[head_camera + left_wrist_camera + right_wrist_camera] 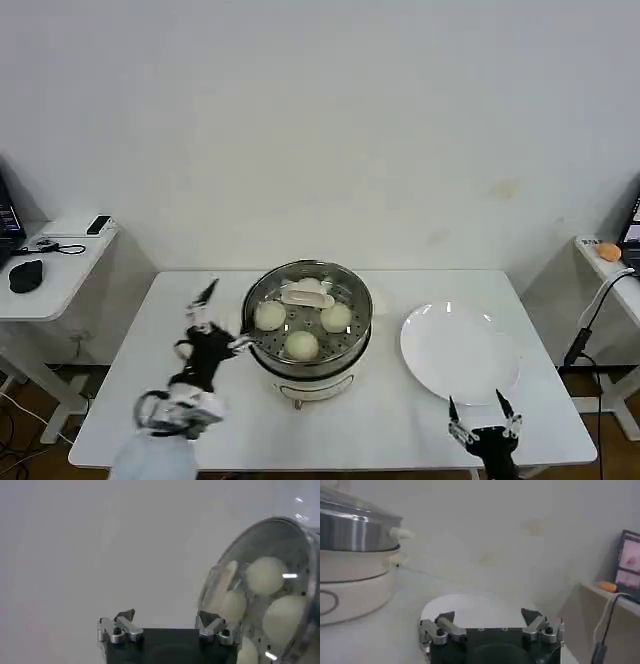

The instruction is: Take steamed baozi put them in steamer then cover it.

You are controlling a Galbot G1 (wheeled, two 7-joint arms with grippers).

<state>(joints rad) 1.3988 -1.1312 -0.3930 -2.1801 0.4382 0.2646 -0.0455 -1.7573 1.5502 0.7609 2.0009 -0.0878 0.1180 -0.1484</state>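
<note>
Centre of the surface (120,400): the steamer (308,335), lid (345,282) on, handle (307,293) on top. Under the clear lid, steamed baozi (302,345) on the perforated tray, three plain in the head view at roughly 9, 6 and 3 o'clock. At 3 o'clock of the steamer, a white plate (460,352), bare.

Left gripper (222,320) at 9 o'clock of the steamer, spread wide, grasping nothing, one fingertip just beside the rim. Right gripper (482,412) at 6 o'clock of the plate, also released, holding nothing.

From the left wrist: left gripper (167,626) with lid edge close by, baozi behind the glass. From the right wrist: right gripper (491,624), plate beyond, steamer's white base (350,587).
</note>
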